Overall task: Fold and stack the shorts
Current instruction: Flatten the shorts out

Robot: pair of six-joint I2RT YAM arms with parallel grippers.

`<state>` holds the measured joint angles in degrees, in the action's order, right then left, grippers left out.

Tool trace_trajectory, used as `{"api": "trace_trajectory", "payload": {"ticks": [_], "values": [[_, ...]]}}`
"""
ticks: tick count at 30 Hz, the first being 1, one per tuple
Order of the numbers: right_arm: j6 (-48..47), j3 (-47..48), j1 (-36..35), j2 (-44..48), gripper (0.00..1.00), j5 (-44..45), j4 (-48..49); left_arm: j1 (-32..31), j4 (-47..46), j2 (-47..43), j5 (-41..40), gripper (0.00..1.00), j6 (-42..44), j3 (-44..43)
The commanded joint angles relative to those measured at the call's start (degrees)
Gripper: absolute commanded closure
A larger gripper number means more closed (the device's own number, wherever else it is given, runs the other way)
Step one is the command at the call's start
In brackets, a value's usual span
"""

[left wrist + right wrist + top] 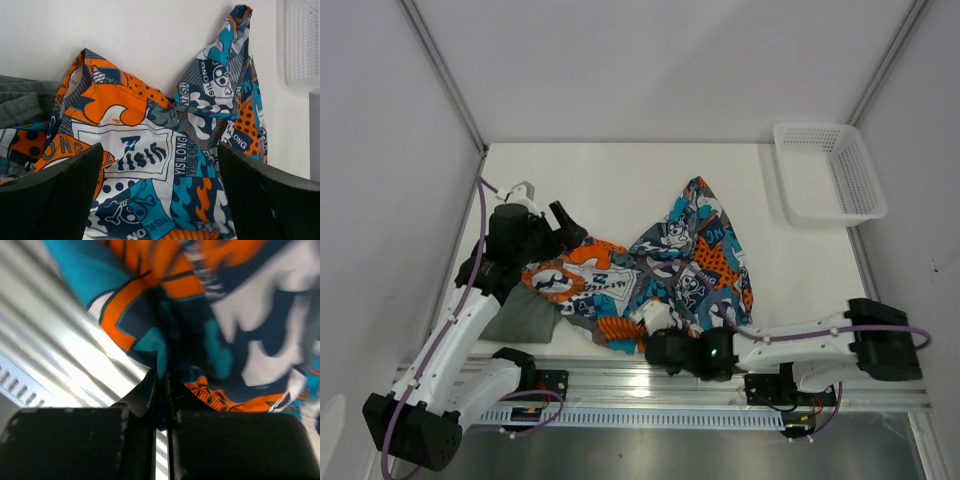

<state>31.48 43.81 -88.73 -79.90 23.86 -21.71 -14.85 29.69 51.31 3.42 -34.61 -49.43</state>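
The patterned shorts (665,268) lie crumpled across the middle of the table, blue, teal, orange and white. Their left part covers the edge of the plain dark grey shorts (520,315), which lie flat at the near left. My left gripper (545,208) hovers open over the left end of the patterned shorts (150,150), nothing between its fingers (55,195); the grey shorts (22,102) show at the left of that view. My right gripper (655,345) is shut on the near hem of the patterned shorts (225,315), cloth pinched between its tips (161,377).
A white mesh basket (825,170) stands at the back right corner and shows as the basket (300,45) at the left wrist view's right edge. The metal rail (720,385) runs along the table's near edge, right under my right gripper.
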Motion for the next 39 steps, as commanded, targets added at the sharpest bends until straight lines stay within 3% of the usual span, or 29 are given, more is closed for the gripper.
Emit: {"api": "trace_trajectory", "payload": {"ticks": [1,4,7,10,12,18,24,30,35,39], "values": [[0.8,-3.0,11.9,10.7,1.00,-0.6,-3.1,0.5,-3.6,2.8,4.2,0.04,-1.9,0.6],[-0.4,-4.4,22.9,16.8,1.00,-6.7,-3.6,0.5,-6.0,6.0,4.6,0.04,-2.6,0.3],[-4.4,-1.3,45.1,16.2,1.00,-18.5,-2.6,0.5,-8.8,10.8,4.1,0.04,-4.1,-1.6],[-9.0,8.7,52.5,7.8,1.00,-23.1,-4.4,0.5,-9.9,17.1,5.2,0.04,-5.5,-7.1],[-11.2,16.4,53.7,4.2,1.00,-25.1,-8.7,0.5,-10.0,20.6,6.9,0.05,-5.9,-9.6],[-14.1,18.1,53.6,4.2,1.00,-27.1,-11.0,0.4,-8.3,20.6,7.4,0.05,-5.3,-9.0],[-15.1,17.0,54.7,2.4,1.00,-21.2,-12.6,0.4,-7.6,13.0,10.5,0.06,-8.0,0.1],[-13.3,18.7,61.7,-4.6,1.00,-18.0,-9.0,-0.1,-7.7,2.6,9.3,0.06,-9.9,9.7],[-12.9,21.4,66.2,-11.0,1.00,-17.4,-6.8,-0.2,-11.1,1.9,8.9,0.07,-12.1,14.5],[-12.1,24.4,68.4,-15.7,1.00,-16.7,-6.7,-2.0,-13.7,6.3,7.2,0.07,-13.4,14.3]]}}
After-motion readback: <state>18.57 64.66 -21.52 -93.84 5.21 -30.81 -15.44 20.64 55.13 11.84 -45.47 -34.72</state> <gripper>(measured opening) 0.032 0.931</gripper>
